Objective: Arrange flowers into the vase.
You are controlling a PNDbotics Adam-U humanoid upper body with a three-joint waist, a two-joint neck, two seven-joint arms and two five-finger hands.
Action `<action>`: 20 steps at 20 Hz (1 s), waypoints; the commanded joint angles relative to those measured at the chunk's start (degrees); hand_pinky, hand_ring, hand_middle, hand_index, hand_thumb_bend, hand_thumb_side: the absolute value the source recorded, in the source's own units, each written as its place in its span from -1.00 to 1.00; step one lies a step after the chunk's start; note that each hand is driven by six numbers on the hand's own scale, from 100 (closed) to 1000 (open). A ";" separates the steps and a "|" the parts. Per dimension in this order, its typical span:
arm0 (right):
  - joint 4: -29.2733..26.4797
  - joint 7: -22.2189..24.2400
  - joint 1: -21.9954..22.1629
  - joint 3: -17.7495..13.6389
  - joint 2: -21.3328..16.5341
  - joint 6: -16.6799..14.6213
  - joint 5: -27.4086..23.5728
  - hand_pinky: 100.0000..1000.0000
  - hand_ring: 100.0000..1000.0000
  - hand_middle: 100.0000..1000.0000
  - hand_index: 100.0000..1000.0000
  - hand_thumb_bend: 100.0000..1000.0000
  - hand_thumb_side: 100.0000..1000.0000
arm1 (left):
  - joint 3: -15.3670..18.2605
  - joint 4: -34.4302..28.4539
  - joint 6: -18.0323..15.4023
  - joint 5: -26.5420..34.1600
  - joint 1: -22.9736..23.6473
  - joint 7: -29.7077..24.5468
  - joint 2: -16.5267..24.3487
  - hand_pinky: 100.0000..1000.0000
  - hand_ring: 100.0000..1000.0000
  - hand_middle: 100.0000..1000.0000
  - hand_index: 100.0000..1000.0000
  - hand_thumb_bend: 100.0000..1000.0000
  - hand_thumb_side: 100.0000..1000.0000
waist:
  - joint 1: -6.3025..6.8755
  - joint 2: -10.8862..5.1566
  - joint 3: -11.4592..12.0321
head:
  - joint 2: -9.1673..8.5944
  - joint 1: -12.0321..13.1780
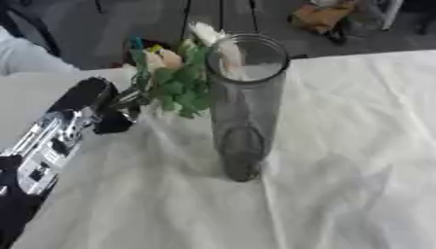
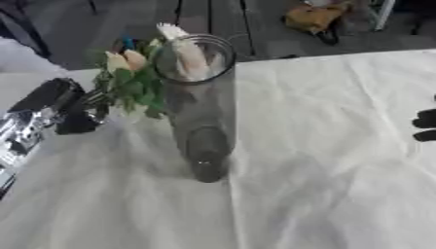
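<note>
A tall clear glass vase (image 1: 245, 107) stands upright on the white tablecloth (image 1: 340, 160), near the middle. My left hand (image 1: 111, 109) comes in from the left with its fingers curled round the stems of a bunch of flowers (image 1: 174, 80). The bunch has green leaves and pale peach and white blooms, and it sits just left of the vase rim and behind it. One white bloom (image 2: 189, 53) shows through the vase mouth. Only the dark fingertips of my right hand (image 2: 425, 125) appear, at the right edge of the right eye view.
The table's far edge (image 1: 357, 53) runs behind the vase, with a dark floor beyond. A brown object (image 1: 323, 14) lies on that floor at the upper right. A pale sleeve (image 1: 26, 56) shows at the far left.
</note>
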 commanded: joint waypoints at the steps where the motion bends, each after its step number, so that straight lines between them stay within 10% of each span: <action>1: -1.09 -0.03 -0.20 -0.57 -1.05 -0.19 -0.39 0.04 0.21 0.14 0.60 -1.00 1.00 | 2.22 -2.76 1.93 1.92 -1.63 1.46 2.51 -1.00 -1.00 -1.00 -1.00 -1.00 -0.22 | 0.32 -0.76 0.03 | 0.29 -0.07; 20: -1.09 0.12 0.56 -0.45 -1.94 -0.63 -1.61 0.05 0.22 0.15 0.59 -1.00 1.00 | 8.71 -13.83 7.58 23.16 -7.77 26.09 1.51 -1.00 -1.00 -1.00 -1.00 -0.99 -0.19 | 0.35 -4.36 -1.29 | 3.24 3.09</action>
